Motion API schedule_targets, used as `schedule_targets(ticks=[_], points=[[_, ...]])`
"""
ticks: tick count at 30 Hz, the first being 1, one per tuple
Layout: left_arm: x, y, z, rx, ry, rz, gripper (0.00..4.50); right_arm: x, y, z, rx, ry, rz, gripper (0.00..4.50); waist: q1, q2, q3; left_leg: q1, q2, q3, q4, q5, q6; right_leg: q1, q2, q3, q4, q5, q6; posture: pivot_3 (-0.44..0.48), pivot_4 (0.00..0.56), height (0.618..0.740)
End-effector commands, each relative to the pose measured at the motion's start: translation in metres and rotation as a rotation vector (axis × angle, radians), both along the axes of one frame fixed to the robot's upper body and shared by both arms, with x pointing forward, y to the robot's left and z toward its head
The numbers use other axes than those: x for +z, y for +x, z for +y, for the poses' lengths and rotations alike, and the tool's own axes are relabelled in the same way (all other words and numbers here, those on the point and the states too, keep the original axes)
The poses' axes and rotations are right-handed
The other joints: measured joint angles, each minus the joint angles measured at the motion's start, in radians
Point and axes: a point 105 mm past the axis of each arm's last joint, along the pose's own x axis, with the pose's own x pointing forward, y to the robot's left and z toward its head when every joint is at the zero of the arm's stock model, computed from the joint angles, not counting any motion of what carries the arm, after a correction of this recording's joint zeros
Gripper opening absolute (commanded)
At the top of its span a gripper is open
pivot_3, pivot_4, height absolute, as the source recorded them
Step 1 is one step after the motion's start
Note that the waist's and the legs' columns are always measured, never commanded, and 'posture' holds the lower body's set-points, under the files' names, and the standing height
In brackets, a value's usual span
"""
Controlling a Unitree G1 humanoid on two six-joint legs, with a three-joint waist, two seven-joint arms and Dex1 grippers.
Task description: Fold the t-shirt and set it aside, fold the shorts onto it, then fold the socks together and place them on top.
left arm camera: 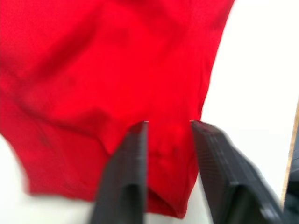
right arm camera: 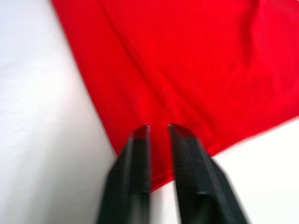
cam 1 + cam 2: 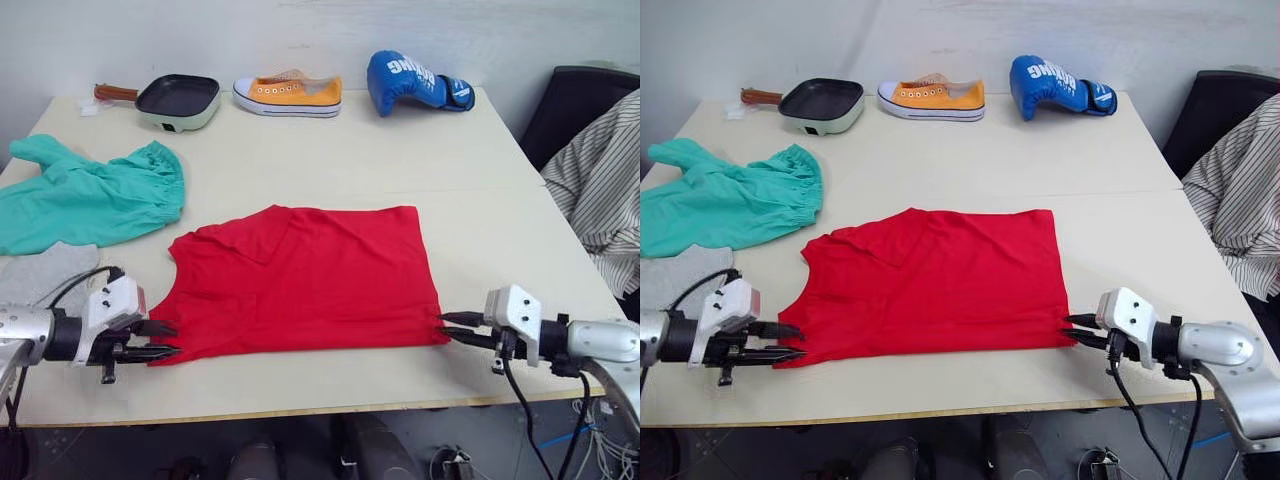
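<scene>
The t-shirt (image 3: 305,280) lies flat mid-table, shorts (image 3: 90,200) beyond its left side. Left gripper (image 3: 160,340) and right gripper (image 3: 455,328), the left slightly open and the right nearly shut, straddle its near corners. Shallow pinches could catch one layer, skewing the fold.

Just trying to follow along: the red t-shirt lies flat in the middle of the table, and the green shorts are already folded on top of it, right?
Not quite. The red t-shirt does lie flat mid-table, but the green shorts lie crumpled on the table to the robot's left, apart from the t-shirt, as the left eye view shows.
</scene>
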Motion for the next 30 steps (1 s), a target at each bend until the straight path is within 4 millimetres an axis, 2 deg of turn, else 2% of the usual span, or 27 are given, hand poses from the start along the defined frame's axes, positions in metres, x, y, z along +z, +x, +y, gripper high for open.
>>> schedule_targets(ticks=[1, 3, 6, 11, 15, 18, 20, 22, 25, 30], points=[[-0.009, -0.011, -0.006, -0.098, 0.120, 0.000, 1.84, -0.001, -0.008, 0.006, 0.084, -0.075, -0.028, 1.99, -0.001, 0.001, 0.000, 0.000, 0.000, 0.000, -0.001, 0.000, 0.000, 0.000, 0.000, 0.000, -0.001, 0.000, 0.000, 0.000, 0.150, 0.740], [-0.012, -0.012, -0.005, -0.096, 0.133, 0.003, 1.84, -0.004, -0.011, 0.009, 0.110, -0.096, -0.027, 2.67, -0.002, 0.001, 0.001, 0.001, 0.000, 0.001, -0.001, 0.000, 0.000, 0.000, 0.000, 0.001, -0.001, 0.000, 0.000, 0.000, 0.150, 0.740], [-0.017, -0.012, 0.002, -0.085, 0.176, 0.000, 1.84, -0.008, -0.011, 0.012, 0.138, -0.133, -0.037, 2.67, -0.001, 0.001, 0.001, 0.000, 0.000, 0.001, -0.001, 0.000, 0.000, 0.000, 0.001, 0.001, -0.001, 0.000, 0.000, 0.000, 0.150, 0.740], [-0.022, 0.001, 0.010, -0.020, 0.204, -0.054, 1.84, -0.022, -0.001, 0.010, 0.137, -0.217, -0.064, 2.67, 0.000, 0.001, 0.001, 0.001, 0.000, 0.001, -0.001, 0.000, 0.000, 0.000, 0.001, 0.001, -0.001, 0.000, 0.000, 0.000, 0.150, 0.740], [-0.027, 0.008, 0.011, -0.009, 0.203, -0.081, 1.84, -0.029, 0.009, 0.009, 0.110, -0.242, -0.065, 1.75, 0.000, 0.001, 0.001, 0.001, 0.000, 0.002, -0.001, 0.000, 0.000, 0.000, 0.001, 0.001, -0.001, 0.000, 0.000, 0.000, 0.150, 0.740], [-0.033, -0.003, 0.006, -0.044, 0.155, -0.005, 1.23, -0.033, 0.009, 0.006, 0.119, -0.256, -0.040, 0.69, 0.000, 0.001, 0.001, 0.002, 0.000, 0.002, -0.001, 0.000, 0.000, 0.001, 0.001, 0.002, -0.001, 0.000, 0.000, 0.000, 0.150, 0.740], [-0.036, -0.005, 0.005, -0.052, 0.150, 0.010, 0.61, -0.035, 0.007, 0.006, 0.124, -0.253, -0.024, 0.01, 0.000, 0.001, 0.001, 0.003, 0.000, 0.003, -0.001, 0.000, 0.000, 0.002, 0.001, 0.002, -0.001, 0.000, 0.000, 0.000, 0.150, 0.740], [-0.037, -0.007, 0.004, -0.062, 0.136, 0.032, 0.02, -0.034, 0.003, 0.007, 0.138, -0.238, 0.003, 0.00, 0.000, 0.001, 0.001, 0.004, 0.000, 0.003, -0.001, 0.000, 0.000, 0.002, 0.001, 0.002, 0.000, 0.000, 0.000, 0.000, 0.150, 0.740], [-0.037, -0.012, 0.003, -0.080, 0.129, 0.062, 0.02, -0.032, -0.006, 0.008, 0.167, -0.209, 0.051, 0.00, 0.000, 0.001, 0.001, 0.004, 0.000, 0.003, -0.001, 0.000, 0.000, 0.002, 0.001, 0.002, 0.000, 0.000, 0.000, 0.000, 0.150, 0.740], [-0.039, -0.036, 0.005, -0.151, 0.132, 0.182, 0.02, -0.030, -0.038, 0.001, 0.229, -0.199, 0.188, 0.00, 0.001, 0.001, 0.001, 0.004, 0.000, 0.002, -0.003, 0.000, 0.000, 0.001, 0.001, 0.001, -0.002, -0.001, -0.001, 0.000, 0.150, 0.740]])
